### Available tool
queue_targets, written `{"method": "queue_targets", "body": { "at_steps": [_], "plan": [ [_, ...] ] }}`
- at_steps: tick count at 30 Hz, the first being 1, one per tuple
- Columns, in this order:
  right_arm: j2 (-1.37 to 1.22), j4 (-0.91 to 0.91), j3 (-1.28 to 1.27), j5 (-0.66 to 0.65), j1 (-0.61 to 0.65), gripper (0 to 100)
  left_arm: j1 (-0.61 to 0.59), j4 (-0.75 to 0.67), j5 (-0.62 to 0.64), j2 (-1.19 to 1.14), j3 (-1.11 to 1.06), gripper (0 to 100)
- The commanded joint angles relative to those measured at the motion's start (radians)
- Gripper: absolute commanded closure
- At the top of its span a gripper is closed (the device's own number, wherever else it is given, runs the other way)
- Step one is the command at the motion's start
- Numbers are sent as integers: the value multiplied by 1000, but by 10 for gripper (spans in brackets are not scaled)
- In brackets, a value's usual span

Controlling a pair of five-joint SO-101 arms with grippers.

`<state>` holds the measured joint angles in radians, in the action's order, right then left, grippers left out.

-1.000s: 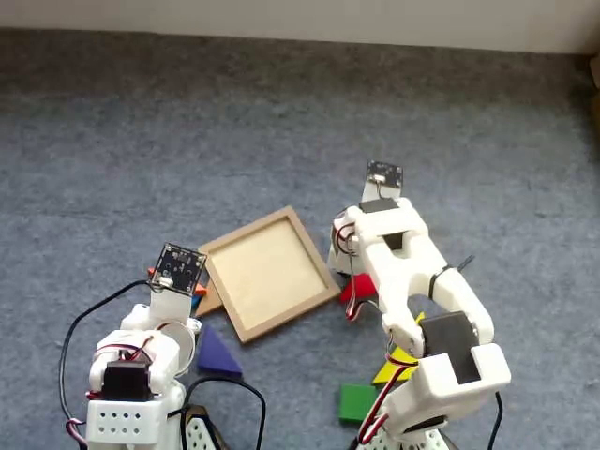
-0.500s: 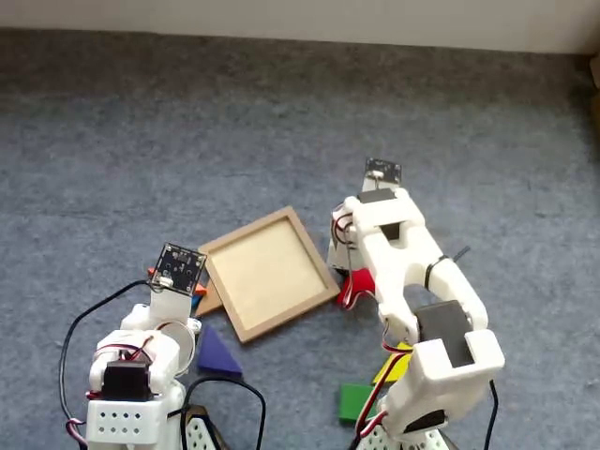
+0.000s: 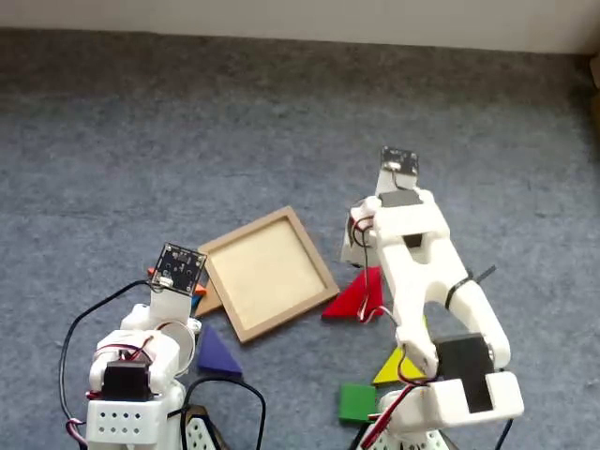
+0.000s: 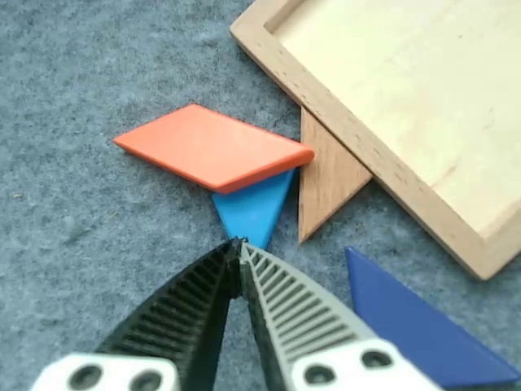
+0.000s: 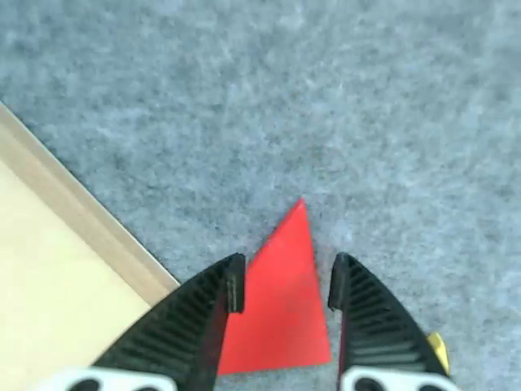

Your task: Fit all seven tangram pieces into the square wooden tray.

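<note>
One square wooden tray (image 3: 244, 231). Seven tangram pieces beside tray. Five triangles: red triangle (image 3: 359, 296), yellow triangle (image 3: 392, 370), dark blue triangle (image 3: 217, 353), light blue triangle (image 4: 254, 210), plain wood triangle (image 4: 326, 175). One orange parallelogram (image 4: 213, 148). One green square (image 3: 356, 402).

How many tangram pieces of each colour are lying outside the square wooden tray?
Red triangle: 1
Yellow triangle: 1
Green square: 1
Dark blue triangle: 1
Light blue triangle: 1
Orange parallelogram: 1
Plain wood triangle: 1
Total: 7, none inside the square wooden tray.
</note>
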<state>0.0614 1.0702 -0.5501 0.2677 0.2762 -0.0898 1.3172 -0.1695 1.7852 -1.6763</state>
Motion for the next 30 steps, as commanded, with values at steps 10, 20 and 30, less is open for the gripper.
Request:
{"method": "queue_targets", "body": {
  "at_steps": [10,20,30],
  "plan": [
    [351,-25,-145,-83,-15,836,-8,5,-8,31,-21,993],
    [430,108,-205,38,48,832,-8,5,-8,31,-21,993],
    [226,-113,-275,203,130,832,-8,5,-8,31,-21,993]
  ]
}}
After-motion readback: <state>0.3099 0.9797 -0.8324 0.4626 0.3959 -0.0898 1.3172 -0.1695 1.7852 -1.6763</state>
